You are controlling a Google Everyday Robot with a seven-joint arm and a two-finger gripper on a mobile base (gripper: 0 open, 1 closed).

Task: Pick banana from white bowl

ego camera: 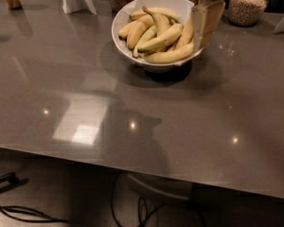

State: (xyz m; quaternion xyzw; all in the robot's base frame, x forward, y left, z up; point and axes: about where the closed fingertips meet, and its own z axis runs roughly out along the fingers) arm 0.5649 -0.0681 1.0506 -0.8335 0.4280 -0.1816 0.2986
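The pale tan pincer (206, 25), apart or together I cannot tell, hangs at the glossy round white bowl's (128, 12) right rim; the greenish-yellow curved banana (162, 38) lies just left, slanting up toward it.

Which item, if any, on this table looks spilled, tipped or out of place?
Nothing stands out. The bananas all lie heaped inside the white bowl, the glass jars behind stand upright, and the gripper hangs at the bowl's right rim.
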